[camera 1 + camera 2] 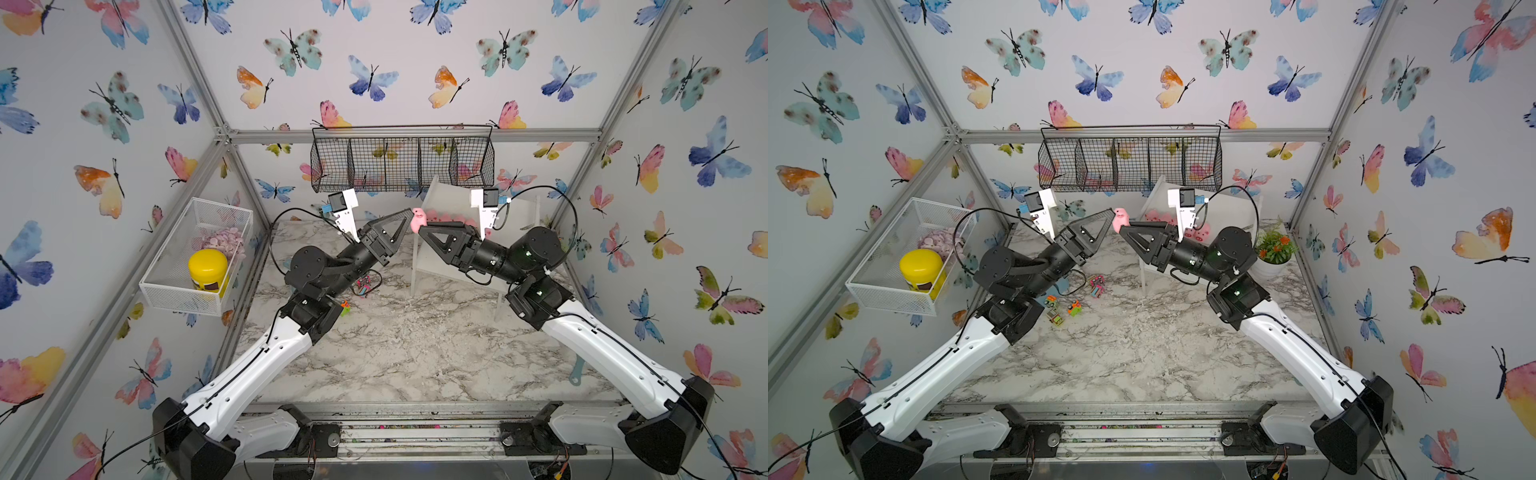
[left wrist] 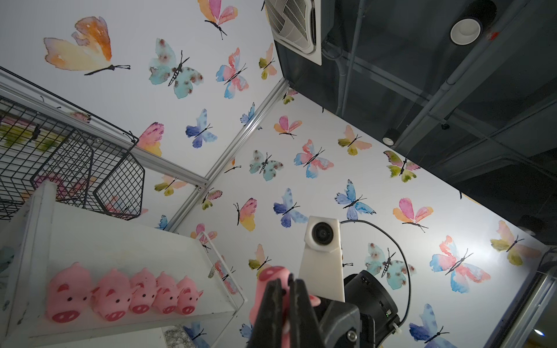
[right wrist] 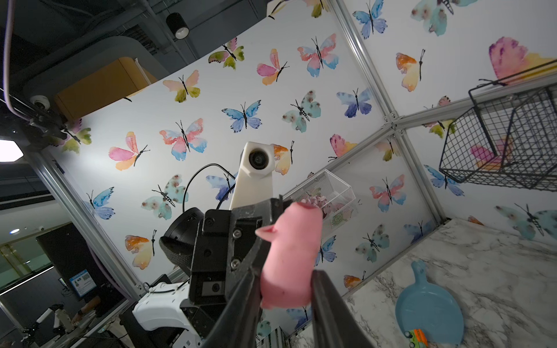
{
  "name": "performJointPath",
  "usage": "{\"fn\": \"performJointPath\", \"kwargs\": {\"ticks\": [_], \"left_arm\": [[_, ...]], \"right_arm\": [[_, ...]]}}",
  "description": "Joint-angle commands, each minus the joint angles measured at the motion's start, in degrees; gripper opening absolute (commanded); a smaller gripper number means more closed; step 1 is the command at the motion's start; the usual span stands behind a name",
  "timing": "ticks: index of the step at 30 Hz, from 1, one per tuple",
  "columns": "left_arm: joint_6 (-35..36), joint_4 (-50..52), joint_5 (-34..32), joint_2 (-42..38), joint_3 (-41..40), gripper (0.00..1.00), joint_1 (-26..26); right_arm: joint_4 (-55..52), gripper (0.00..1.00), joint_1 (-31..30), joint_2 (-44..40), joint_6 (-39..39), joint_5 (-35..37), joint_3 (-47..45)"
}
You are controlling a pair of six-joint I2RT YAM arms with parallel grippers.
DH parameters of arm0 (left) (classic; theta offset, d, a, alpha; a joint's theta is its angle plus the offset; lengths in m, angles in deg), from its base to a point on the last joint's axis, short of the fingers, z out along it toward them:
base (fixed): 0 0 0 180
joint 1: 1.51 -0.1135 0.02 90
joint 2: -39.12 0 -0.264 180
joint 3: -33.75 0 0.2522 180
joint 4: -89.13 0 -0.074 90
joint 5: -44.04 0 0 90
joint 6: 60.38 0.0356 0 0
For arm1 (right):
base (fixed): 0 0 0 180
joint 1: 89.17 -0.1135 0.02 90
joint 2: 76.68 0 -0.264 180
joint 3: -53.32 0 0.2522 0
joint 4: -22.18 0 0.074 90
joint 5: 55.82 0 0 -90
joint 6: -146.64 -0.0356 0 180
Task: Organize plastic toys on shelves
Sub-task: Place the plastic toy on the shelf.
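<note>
White mesh basket (image 1: 166, 291) on the left wall holds a yellow-lidded jar (image 1: 207, 266), its brown label too small to read; small bright plastic toy trucks (image 1: 1074, 308) lie loose on the marble-pattern bench (image 1: 395, 357) beneath the left arm. Mid-air, the left gripper (image 1: 409, 212) has its jaws clamped tight on a glossy pink pig figure (image 1: 418, 220); the right gripper (image 1: 422, 228) has its jaws narrow, pressed against the same pig's lower body from the opposite side. Just behind, the white two-tier wooden shelf unit (image 2: 120, 241) carries five pink pigs (image 2: 123, 293) in a row on one board.
</note>
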Motion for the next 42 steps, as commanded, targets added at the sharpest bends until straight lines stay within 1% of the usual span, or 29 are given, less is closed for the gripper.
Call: {"fn": "performJointPath", "kwargs": {"ticks": [1,4,7,10,11,12,14,15,17,18,20,22,23,25,27,30,33,34,36,39,42], "left_arm": [[2.03,1.8,1.18,-0.07,1.3,0.0,1.12],[2.53,1.9,1.75,0.01,1.43,0.0,1.25],[3.99,1.99,2.23,-0.27,1.48,0.0,1.22],[8.86,2.52,0.38,-2.19,0.82,0.21,1.08],[12.0,4.29,-0.18,-3.56,0.84,0.31,0.47],[16.13,6.65,-0.67,-4.85,1.07,0.4,0.01],[28.01,14.96,-3.45,-8.06,2.4,0.56,-0.87],[35.03,19.37,-4.62,-9.61,2.82,0.64,-0.91],[51.31,26.8,-5.8,-12.99,2.27,0.79,-0.95],[58.33,29.8,-5.29,-14.66,1.51,0.84,-0.95],[74.65,36.46,-2.8,-18.29,-1.57,0.98,-0.95],[86.64,42.3,-1.13,-21.15,-4.31,0.99,-0.95],[90.61,44.95,-1.19,-21.95,-5.23,0.99,-0.95],[95.52,50.12,-1.29,-22.49,-5.89,0.98,-0.95],[97.75,53.55,-0.26,-22.5,-6.36,0.98,-0.95],[103.92,56.91,5.39,-22.96,-8.32,0.99,-0.95],[107.39,58.02,9.85,-22.26,-9.86,1.0,-0.87],[108.29,58.48,12.89,-21.7,-9.88,0.99,-0.86],[109.14,58.57,14.49,-20.57,-9.9,0.97,-0.86],[108.88,55.84,16.19,-19.32,-10.56,0.94,-0.86],[108.0,54.29,19.29,-17.45,-10.27,0.89,-0.86]], "right_arm": [[2.84,0.24,-0.33,0.28,-0.85,1.87,0.15],[1.9,0.13,-0.33,0.36,-1.15,2.05,0.06],[0.77,0.08,-0.33,0.14,-1.13,2.23,-0.2],[-3.43,0.06,-0.33,-0.37,0.44,1.05,0.72],[-6.56,0.06,-0.2,-0.43,2.11,0.38,1.71],[-10.28,0.05,0.04,-0.5,4.15,-0.59,3.06],[-20.92,0.05,1.54,0.33,9.44,-4.86,7.46],[-26.0,0.05,2.28,0.89,12.06,-7.11,9.55],[-38.4,0.05,3.84,2.37,18.06,-12.01,14.07],[-43.78,0.06,4.09,3.09,21.05,-13.31,15.66],[-54.0,0.06,4.15,4.57,26.72,-15.49,18.75],[-60.84,0.06,4.15,5.55,29.91,-16.47,19.53],[-64.08,0.06,4.15,6.0,31.82,-16.43,19.68],[-69.13,0.06,4.15,6.71,35.05,-15.82,19.83],[-72.16,0.06,4.15,7.05,37.78,-16.35,19.15],[-74.53,0.06,4.15,7.07,40.96,-18.44,17.28],[-73.83,0.07,3.98,6.77,42.0,-22.73,14.09],[-73.7,0.07,3.9,6.71,42.2,-23.7,13.34],[-73.52,0.07,3.63,6.68,42.44,-25.1,12.07],[-73.56,0.08,3.28,6.68,42.55,-26.69,10.75],[-73.39,0.08,2.84,6.92,42.3,-28.06,10.15]]}}
